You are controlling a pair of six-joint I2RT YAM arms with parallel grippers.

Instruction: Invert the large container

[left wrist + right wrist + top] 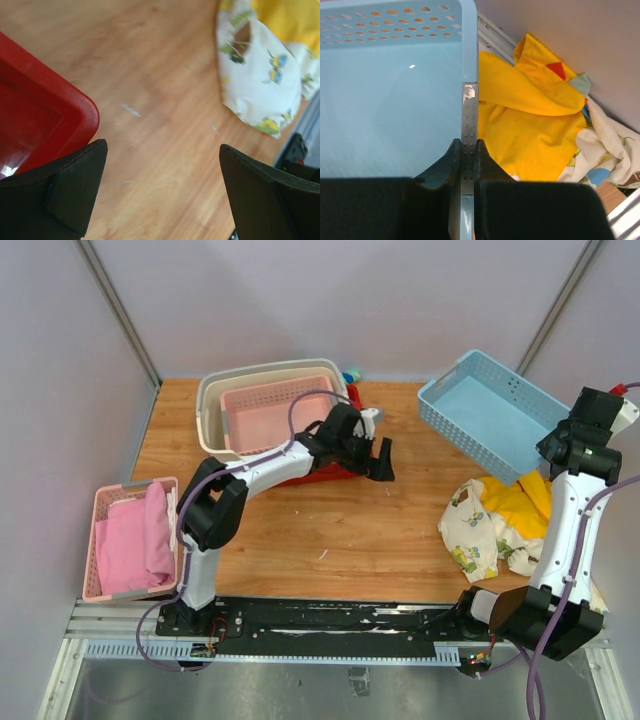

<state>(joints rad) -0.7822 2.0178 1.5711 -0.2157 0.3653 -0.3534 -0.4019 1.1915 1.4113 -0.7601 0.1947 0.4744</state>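
Large container (212,412): upright at far left of table (390,540). Cream plastic, likely light, stiff, somewhat slick. Best hold probably rim or handle slot; slots hard to make out here.

Pink basket (275,410) nested inside container; would spill on flip.

Red tray (40,120) just right of container, below left gripper (162,192), fingers wide, empty.

Well right of container: right gripper (468,150) pinching blue basket (390,100) wall, clothes pile (495,520) beside.

Open wooden tabletop (340,540) lay between the shallow red plastic tray (325,477) and the heap of printed and yellow cloth (495,520). A pink perforated basket (270,412) filled the deep cream plastic container (212,405); the tray seemed to stand against its near wall, closing that side.
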